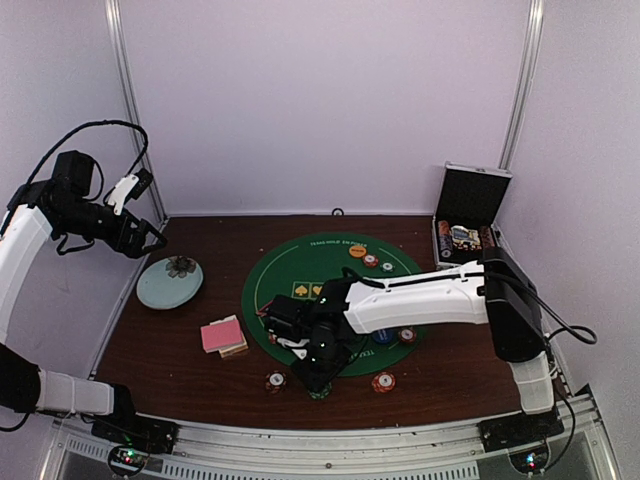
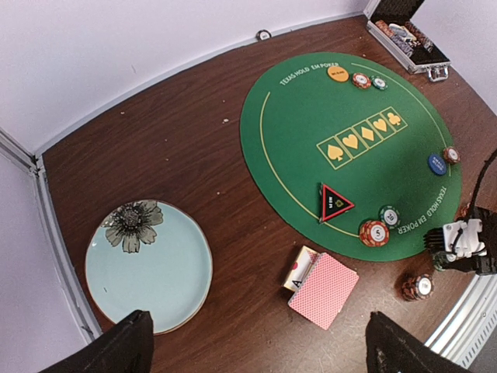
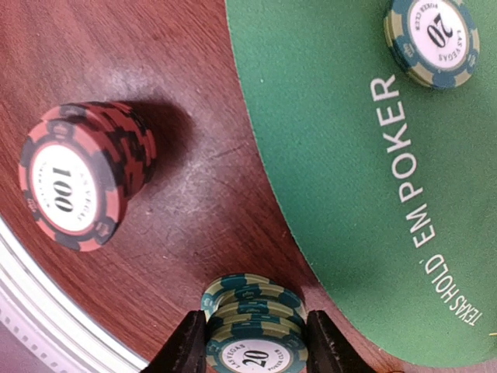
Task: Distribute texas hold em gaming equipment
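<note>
Within R claw: green chips

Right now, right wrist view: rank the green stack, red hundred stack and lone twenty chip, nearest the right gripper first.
1. green stack, between the right gripper fingers.
2. red hundred stack, left, on the table.
3. lone twenty chip, upper right, on the green mat.

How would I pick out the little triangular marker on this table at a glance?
Find the round green poker mat on the brown table. Near its edge facing the pink-backed cards lies the marker. It is the only triangle, black with a red rim; its neighbours are round striped chips.
</note>
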Controlling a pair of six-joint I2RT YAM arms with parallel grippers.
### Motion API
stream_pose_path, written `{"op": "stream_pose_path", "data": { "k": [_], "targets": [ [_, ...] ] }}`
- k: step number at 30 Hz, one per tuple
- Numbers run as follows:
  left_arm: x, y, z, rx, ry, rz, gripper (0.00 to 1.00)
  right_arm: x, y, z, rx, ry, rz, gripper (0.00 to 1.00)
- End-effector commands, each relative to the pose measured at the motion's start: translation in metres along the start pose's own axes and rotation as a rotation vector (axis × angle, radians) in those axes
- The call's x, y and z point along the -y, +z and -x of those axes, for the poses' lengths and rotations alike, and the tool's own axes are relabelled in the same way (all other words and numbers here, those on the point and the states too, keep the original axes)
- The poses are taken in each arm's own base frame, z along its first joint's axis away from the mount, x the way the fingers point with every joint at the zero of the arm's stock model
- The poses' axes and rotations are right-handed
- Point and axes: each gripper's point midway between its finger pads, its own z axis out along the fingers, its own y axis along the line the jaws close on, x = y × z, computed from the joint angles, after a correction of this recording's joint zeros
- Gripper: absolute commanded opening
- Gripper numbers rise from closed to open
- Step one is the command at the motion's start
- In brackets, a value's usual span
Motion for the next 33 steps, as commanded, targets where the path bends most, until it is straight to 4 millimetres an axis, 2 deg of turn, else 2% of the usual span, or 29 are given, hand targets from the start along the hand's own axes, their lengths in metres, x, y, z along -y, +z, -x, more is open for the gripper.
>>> {"op": "stream_pose_path", "data": {
  "k": [1,4,7,9,15,19,23,29,33],
  "targets": [
    [0.002,-0.008,0.004,0.022,0.021,0.009,0.98,0.002,-0.033,0.013,0.060,-0.004,-0.008,0.31],
    [0.002,-0.008,0.004,0.022,0.021,0.009,0.98,0.010,-0.046,0.016,0.075,-0.001,-0.038,0.31],
    [0.002,-0.008,0.004,0.024,0.021,0.007,0.98,0.031,-0.059,0.020,0.090,0.033,-0.075,0.31],
    [0.003,-0.008,0.005,0.026,0.020,0.006,0.98,0.050,-0.066,0.020,0.092,0.067,-0.098,0.31],
    [0.003,-0.009,0.005,0.026,0.021,0.008,0.98,0.137,-0.080,0.010,0.103,0.221,-0.200,0.30],
    [0.003,-0.009,0.004,0.027,0.020,0.007,0.98,0.190,-0.077,0.000,0.098,0.326,-0.242,0.30],
    [0.003,-0.009,0.005,0.029,0.019,0.004,0.98,0.227,-0.065,-0.009,0.079,0.404,-0.272,0.30],
    [0.003,-0.009,0.006,0.030,0.018,0.000,0.97,0.260,-0.044,-0.009,0.075,0.484,-0.275,0.29],
    [0.003,-0.009,0.007,0.030,0.020,0.002,0.98,0.269,-0.032,-0.004,0.060,0.499,-0.276,0.29]
  ]
}}
